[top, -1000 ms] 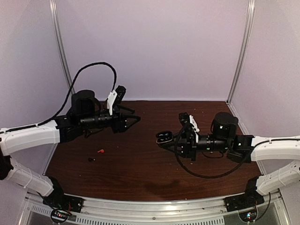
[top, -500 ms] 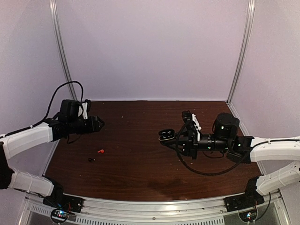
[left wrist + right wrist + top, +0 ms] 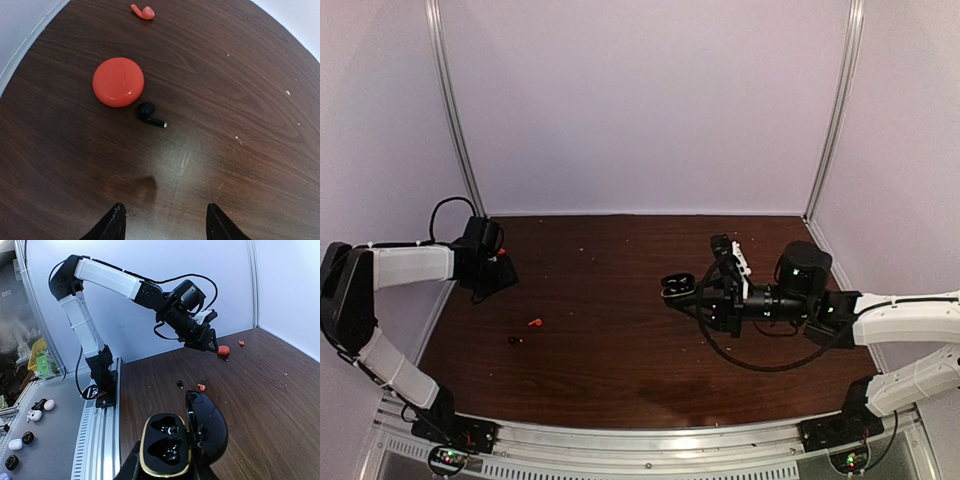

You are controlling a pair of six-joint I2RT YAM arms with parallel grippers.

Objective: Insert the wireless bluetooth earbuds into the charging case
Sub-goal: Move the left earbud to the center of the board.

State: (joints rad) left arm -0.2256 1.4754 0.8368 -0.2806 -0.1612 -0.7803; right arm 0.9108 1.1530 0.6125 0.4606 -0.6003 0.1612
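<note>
My right tool (image 3: pixel 688 293) pinches the charging case (image 3: pixel 167 445), whose lid stands open with both sockets showing. My left tool (image 3: pixel 166 226) hangs spread over the table (image 3: pixel 610 360) at its far left side. The red earbud (image 3: pixel 533 322) and the black earbud (image 3: pixel 514 340) lie near each other on the table, well apart from the case.

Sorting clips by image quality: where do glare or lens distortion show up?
Left wrist: pale glare patch on the table below the black earbud; fisheye curves the table edge. Right wrist: soft sheen on the charging case lid. Top external: dim, even light.
</note>
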